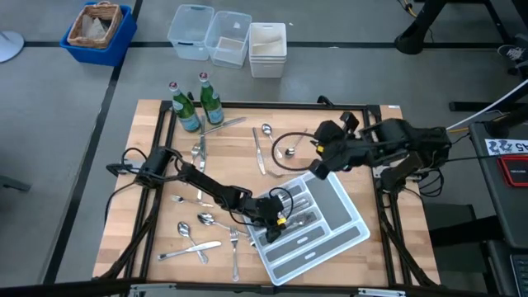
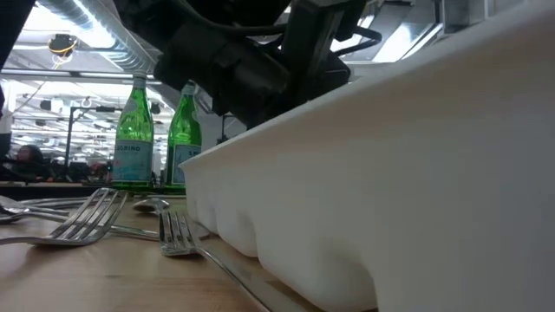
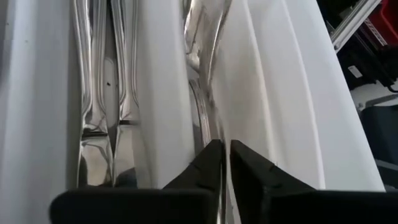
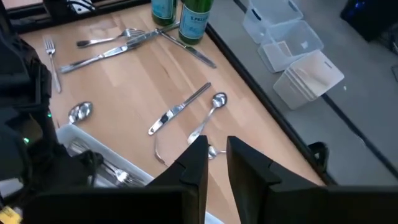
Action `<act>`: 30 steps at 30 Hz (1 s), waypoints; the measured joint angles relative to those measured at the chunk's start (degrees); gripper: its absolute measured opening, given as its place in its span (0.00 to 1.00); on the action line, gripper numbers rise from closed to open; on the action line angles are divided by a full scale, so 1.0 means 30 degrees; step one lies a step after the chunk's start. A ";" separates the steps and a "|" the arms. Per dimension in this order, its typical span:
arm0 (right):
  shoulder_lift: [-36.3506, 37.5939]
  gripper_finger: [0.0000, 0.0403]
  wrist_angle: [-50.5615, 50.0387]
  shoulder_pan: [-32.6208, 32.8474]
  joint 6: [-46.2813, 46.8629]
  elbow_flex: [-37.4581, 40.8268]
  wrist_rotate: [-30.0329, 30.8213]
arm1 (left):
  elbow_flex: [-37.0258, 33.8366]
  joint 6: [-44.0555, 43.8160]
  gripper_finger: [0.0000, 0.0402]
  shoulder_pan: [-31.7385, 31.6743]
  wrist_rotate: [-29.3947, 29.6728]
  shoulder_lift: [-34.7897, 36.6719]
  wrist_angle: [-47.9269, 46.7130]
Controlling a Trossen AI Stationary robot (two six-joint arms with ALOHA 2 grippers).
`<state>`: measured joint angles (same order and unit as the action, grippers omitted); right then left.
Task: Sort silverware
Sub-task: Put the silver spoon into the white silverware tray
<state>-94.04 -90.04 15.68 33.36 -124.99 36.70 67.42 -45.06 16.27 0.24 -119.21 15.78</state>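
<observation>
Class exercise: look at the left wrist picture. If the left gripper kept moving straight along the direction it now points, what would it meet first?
Most likely the silverware piece lying in the white tray compartment directly ahead of the left gripper; depth is hard to judge.

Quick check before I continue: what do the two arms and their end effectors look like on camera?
Both arms are dark, jointed and slim, with black cables looping alongside. The left end effector has two black, wedge-shaped fingers tapering to blunt tips; a small yellow marking shows near it from above. The right end effector has matching black angular fingers.
</observation>
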 joint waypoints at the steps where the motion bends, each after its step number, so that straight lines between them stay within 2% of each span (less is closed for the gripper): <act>1: 0.0164 0.16 0.0000 -0.0044 -0.0347 0.0000 -0.0038 | 0.0000 0.0004 0.10 0.0000 0.0003 0.0004 0.0028; 6: 0.0932 0.16 0.0030 -0.0144 -0.1335 0.0346 -0.0091 | 0.0007 -0.0644 0.17 -0.0076 -0.0004 0.0004 0.0163; 9: 0.1556 0.16 0.0031 -0.0277 -0.1502 0.1587 -0.0106 | -0.0012 -0.0945 0.18 -0.0235 -0.0159 0.0120 0.0410; 17: 0.3694 0.15 0.0018 -0.1270 -0.2343 0.7864 -0.0285 | -0.0036 -0.0945 0.15 -0.1076 -0.0346 0.1976 0.0857; 22: 0.4388 0.15 0.0878 -0.2636 -0.4246 1.1441 -0.0958 | -0.0036 0.0728 0.12 -0.1776 -0.0398 0.3975 0.0083; 25: 0.4474 0.15 0.3140 -0.3637 -0.7279 1.3217 -0.2689 | -0.0015 0.1802 0.11 -0.2242 -0.0344 0.5409 -0.1776; 30: 0.4474 0.15 0.9217 -0.5610 -1.3746 1.5890 -0.7644 | -0.0015 0.2699 0.10 -0.2856 0.0845 0.7974 -0.6430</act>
<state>-80.62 -62.39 -1.15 -7.88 -77.32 13.77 67.37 -36.96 7.70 2.78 -95.29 -3.51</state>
